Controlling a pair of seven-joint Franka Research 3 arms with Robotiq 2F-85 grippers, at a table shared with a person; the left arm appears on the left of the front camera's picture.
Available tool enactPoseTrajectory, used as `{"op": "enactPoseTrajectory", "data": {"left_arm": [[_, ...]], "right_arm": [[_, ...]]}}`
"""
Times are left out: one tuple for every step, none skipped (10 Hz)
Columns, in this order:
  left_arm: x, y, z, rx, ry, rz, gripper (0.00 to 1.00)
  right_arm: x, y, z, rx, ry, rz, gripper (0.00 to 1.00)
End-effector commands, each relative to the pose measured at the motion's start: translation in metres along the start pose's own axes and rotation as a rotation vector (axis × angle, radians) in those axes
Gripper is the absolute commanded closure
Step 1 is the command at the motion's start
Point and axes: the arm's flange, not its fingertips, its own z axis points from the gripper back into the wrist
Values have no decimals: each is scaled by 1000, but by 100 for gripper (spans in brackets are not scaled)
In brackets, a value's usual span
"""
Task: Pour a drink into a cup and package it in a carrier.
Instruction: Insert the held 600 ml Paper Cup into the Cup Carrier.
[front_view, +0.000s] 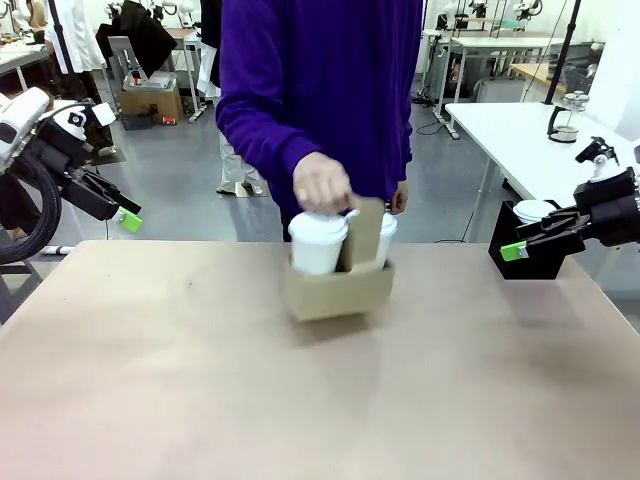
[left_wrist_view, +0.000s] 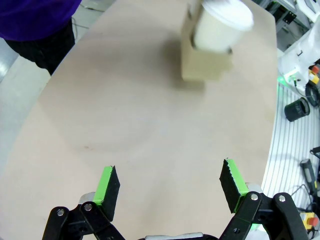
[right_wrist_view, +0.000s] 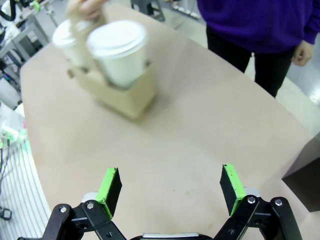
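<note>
From the front, the carrier (front_view: 338, 288) sits mid-desk (front_view: 300, 400) with two lidded cups; the person's hand (front_view: 322, 183) grips the carrier's handle. Left tool (front_view: 128, 216) and right tool (front_view: 517, 250) hang at the sides. Left wrist: the tool (left_wrist_view: 170, 187) gapes wide, empty, the carrier (left_wrist_view: 206, 62) well beyond. Right wrist: that tool (right_wrist_view: 170, 187) likewise spread, the carrier (right_wrist_view: 120, 92) ahead.
</note>
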Motion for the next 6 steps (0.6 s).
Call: {"op": "enactPoseTrajectory", "data": {"left_arm": [[1, 0, 0, 9, 8, 11, 0], [1, 0, 0, 9, 8, 11, 0], [1, 0, 0, 9, 8, 11, 0], [1, 0, 0, 9, 8, 11, 0], [1, 0, 0, 9, 8, 11, 0], [1, 0, 0, 9, 8, 11, 0]], "right_arm": [[0, 0, 1, 0, -11, 14, 0], [0, 0, 1, 0, -11, 14, 0], [0, 0, 1, 0, -11, 14, 0], [0, 0, 1, 0, -11, 14, 0], [0, 0, 1, 0, -11, 14, 0], [0, 0, 1, 0, -11, 14, 0]]}}
